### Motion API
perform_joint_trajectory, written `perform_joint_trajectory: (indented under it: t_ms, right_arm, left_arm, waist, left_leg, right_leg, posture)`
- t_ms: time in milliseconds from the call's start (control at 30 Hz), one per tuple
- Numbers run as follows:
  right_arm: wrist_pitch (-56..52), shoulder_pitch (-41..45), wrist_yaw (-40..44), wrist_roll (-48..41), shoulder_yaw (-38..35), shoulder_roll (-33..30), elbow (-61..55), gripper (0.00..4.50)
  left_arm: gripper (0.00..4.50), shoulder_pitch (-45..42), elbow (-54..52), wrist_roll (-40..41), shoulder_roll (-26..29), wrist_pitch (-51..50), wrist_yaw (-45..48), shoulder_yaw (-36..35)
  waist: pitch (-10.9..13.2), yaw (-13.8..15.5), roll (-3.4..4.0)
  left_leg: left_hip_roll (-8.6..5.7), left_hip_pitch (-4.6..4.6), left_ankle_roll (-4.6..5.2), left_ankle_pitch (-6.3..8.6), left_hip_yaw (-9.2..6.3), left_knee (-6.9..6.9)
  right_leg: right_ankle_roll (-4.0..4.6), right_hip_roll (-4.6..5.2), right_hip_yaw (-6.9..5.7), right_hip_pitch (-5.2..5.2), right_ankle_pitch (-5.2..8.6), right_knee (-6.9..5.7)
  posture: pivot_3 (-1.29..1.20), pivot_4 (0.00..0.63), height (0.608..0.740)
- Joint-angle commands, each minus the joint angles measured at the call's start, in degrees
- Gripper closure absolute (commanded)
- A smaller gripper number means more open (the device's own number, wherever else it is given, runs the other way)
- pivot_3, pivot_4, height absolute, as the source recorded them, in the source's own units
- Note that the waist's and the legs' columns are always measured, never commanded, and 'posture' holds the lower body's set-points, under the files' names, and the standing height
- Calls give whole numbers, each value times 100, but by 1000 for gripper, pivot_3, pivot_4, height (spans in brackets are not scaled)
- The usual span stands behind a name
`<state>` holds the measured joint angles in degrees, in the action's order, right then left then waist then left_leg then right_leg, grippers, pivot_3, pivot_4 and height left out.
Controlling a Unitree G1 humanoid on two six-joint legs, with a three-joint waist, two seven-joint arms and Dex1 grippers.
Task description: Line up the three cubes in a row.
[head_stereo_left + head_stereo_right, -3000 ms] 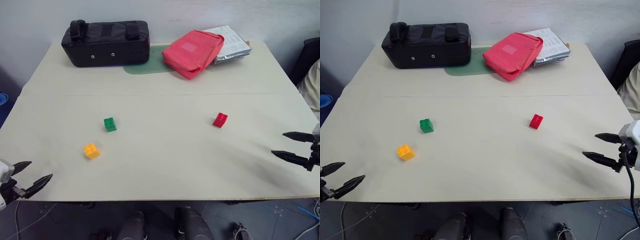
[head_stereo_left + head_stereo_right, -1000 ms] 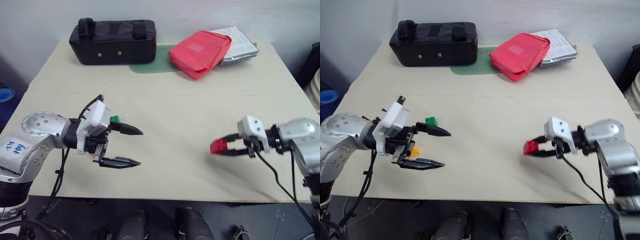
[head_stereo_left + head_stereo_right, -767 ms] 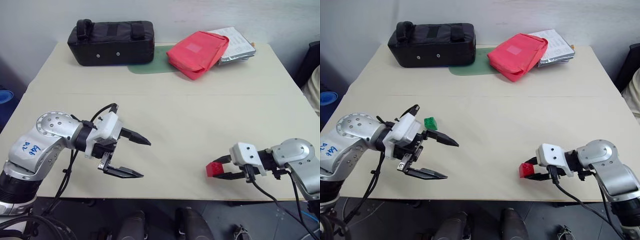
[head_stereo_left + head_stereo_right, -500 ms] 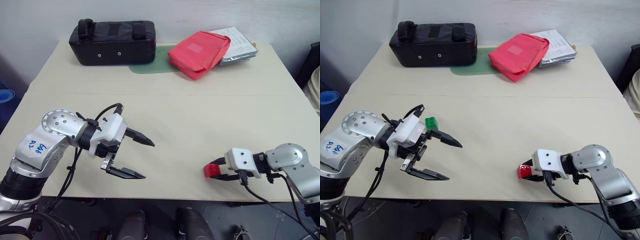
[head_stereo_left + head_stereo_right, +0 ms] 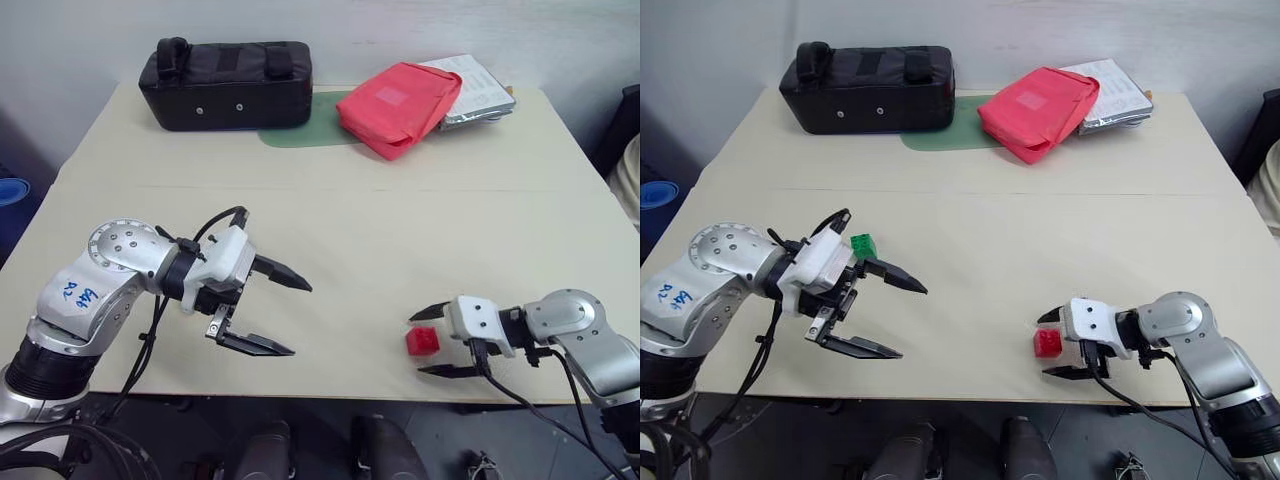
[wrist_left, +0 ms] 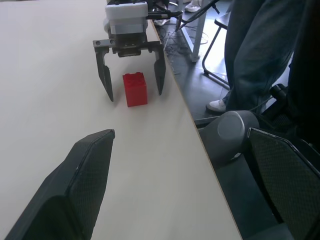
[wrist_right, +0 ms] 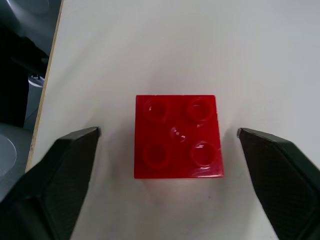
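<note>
Two visible cubes: one red brick (image 5: 421,341), one green brick (image 5: 863,245).

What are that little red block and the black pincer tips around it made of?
The red block looks like glossy moulded plastic: smooth faces and shiny round studs catch the light. The fingertips look like matte black plastic or rubber, with a fine woven-looking grip texture.

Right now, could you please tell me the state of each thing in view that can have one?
Red cube: resting on the table, studs up, free between open fingers.
Green cube: on the table, partly hidden behind the left tool.
Right tool: open around the red cube.
Left tool: open, empty.
Black bag: closed.
Red pouch: closed.
</note>
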<state>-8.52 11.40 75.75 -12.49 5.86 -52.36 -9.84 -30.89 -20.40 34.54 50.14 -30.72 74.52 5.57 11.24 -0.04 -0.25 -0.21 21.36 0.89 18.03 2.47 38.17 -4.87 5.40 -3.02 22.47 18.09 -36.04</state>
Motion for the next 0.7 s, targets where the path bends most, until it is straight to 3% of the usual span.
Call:
perform_joint_trajectory:
  t_ms: [33,233,467,700]
  right_arm:
    - [-205,131,86,-441,-475,-231,-323,32]
    - [-1555,858,-4,-1753,-1135,-291,-664,32]
    - [-2228,1577,-172,-2329,-1203,-146,-660,32]
    - [-2266,1782,-212,-2337,-1147,-67,-509,32]
  left_arm:
    - [0,161,-27,-67,11,19,-248,-257]
    - [0,1565,21,-181,262,-149,-1188,-1755]
    - [0,3855,42,-485,285,-47,-1510,-4136]
    - [0,4491,270,-744,185,216,-1713,-4793]
  waist:
    - [0,0,0]
    - [0,-63,0]
    - [1,-63,-2]
    - [0,-5,-2]
  left_leg:
    - [0,0,0,0,0,0]
    - [12,-2,-2,0,-3,-5]
    - [10,0,3,9,-13,-12]
    - [3,1,9,32,-22,-13]
  right_leg:
    - [0,0,0,0,0,0]
    - [3,-3,1,4,1,-2]
    - [6,9,-2,2,3,16]
    - [12,24,-8,0,6,21]
  posture:
    - [0,150,740]
    - [0,150,740]
    - [0,150,740]
    - [0,150,740]
